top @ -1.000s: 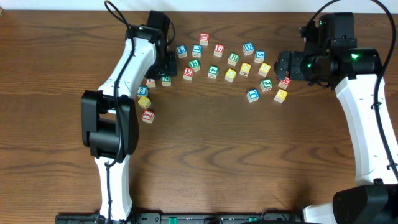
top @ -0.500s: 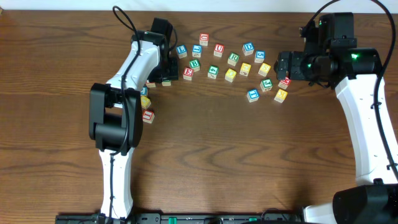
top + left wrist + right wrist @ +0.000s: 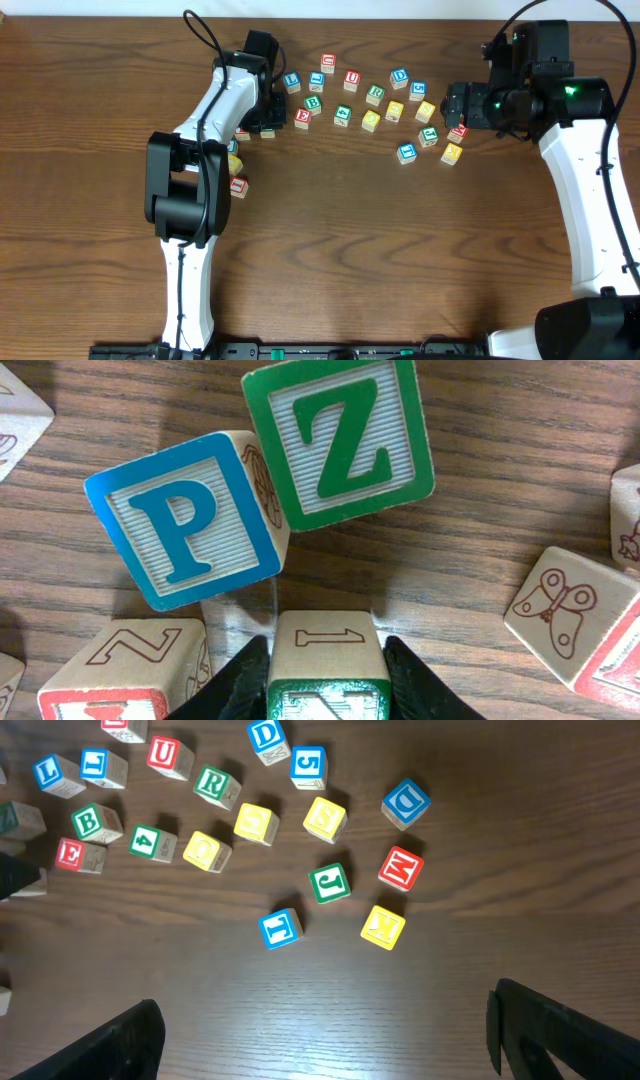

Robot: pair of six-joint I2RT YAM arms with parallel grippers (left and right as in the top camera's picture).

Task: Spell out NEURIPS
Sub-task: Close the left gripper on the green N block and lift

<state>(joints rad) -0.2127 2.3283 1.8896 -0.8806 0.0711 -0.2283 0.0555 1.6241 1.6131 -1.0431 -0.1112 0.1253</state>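
Overhead: a dark wood-grain table (image 3: 330,250) fills the shot, with a pale strip beyond its far edge. In the left wrist view, the left gripper (image 3: 327,682) has black fingers (image 3: 235,685) pressed against both sides of a green-framed cube (image 3: 325,645). Its letter is cut off, and there's an outlined 1 on top. Just ahead and to the left, the blue P cube (image 3: 185,520) touches a green cube reading Z (image 3: 340,435). Both are pale wood with ridged faces. The right gripper (image 3: 320,1005) is spread wide and empty. The red U (image 3: 170,755), green R (image 3: 215,785) and red E (image 3: 70,853) sit well ahead to its left.
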